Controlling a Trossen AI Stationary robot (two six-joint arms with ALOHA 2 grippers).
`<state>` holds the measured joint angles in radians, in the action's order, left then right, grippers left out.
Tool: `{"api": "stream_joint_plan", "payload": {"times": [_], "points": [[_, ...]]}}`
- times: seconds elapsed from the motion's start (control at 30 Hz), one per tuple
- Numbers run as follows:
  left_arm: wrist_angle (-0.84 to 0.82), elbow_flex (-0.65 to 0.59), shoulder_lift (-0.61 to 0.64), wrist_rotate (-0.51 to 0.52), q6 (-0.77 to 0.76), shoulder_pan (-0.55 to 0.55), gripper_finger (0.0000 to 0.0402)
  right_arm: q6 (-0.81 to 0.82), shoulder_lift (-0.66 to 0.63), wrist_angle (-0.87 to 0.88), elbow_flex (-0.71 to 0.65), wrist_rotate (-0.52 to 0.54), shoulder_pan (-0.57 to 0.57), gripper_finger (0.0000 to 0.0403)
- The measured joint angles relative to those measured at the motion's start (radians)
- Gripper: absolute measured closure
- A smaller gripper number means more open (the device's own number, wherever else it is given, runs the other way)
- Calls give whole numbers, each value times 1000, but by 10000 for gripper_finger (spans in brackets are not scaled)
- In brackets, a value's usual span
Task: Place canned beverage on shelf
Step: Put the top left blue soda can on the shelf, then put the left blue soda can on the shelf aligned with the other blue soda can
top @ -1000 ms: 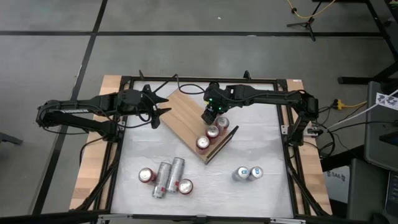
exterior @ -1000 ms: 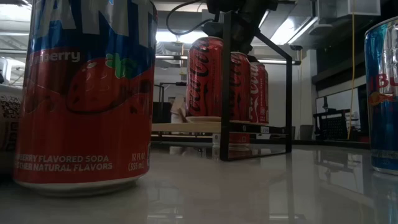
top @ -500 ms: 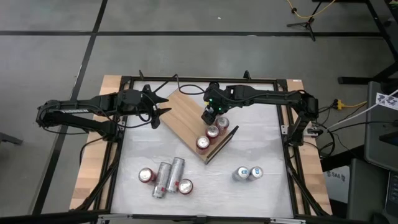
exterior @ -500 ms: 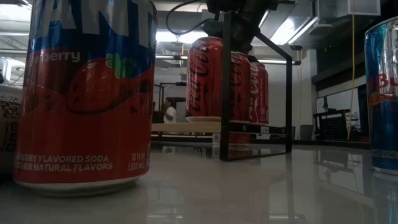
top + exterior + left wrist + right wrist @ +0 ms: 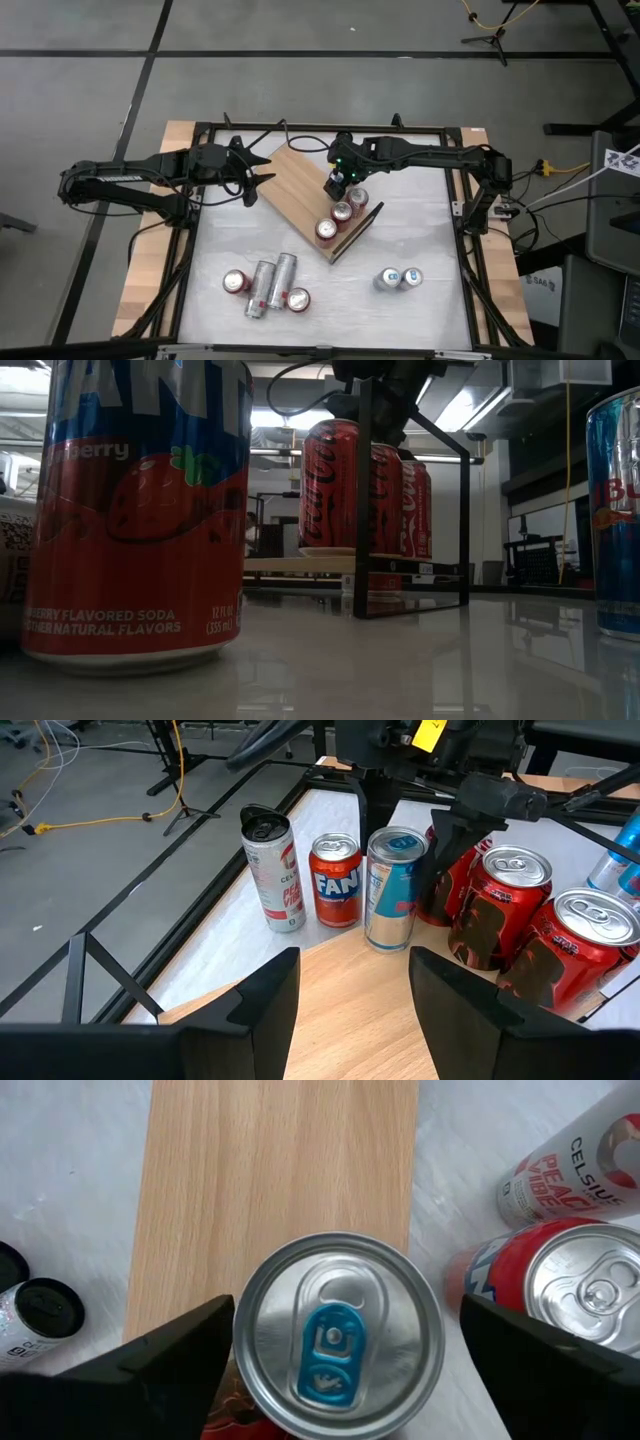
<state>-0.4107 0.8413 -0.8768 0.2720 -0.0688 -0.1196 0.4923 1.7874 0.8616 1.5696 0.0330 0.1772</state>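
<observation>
Right wrist view: can [image 5: 341, 1335] sits between spread jaws.

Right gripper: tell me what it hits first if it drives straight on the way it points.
The right gripper, fingers spread open, points straight down at the silver, blue-tabbed top of a can standing on the light-brown wooden shelf; it would probably meet that lid first.
</observation>
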Motion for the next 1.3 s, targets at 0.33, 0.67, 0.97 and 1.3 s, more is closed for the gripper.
{"api": "stream_joint_plan", "payload": {"times": [0.33, 0.67, 0.97, 1.3], "points": [[0, 0, 0, 0, -1, 0, 221, 0, 0, 0, 0, 0, 0, 29], [1, 0, 0, 0, -1, 0, 221, -5, -36, 40, 49, 4, 0, 29], [0, 0, 0, 0, -1, 0, 221, -55, -36, 200, 189, 5, -1, 29], [0, 0, 0, 0, 0, 0, 221, 53, -38, 558, 335, 131, -130, 29]]}}
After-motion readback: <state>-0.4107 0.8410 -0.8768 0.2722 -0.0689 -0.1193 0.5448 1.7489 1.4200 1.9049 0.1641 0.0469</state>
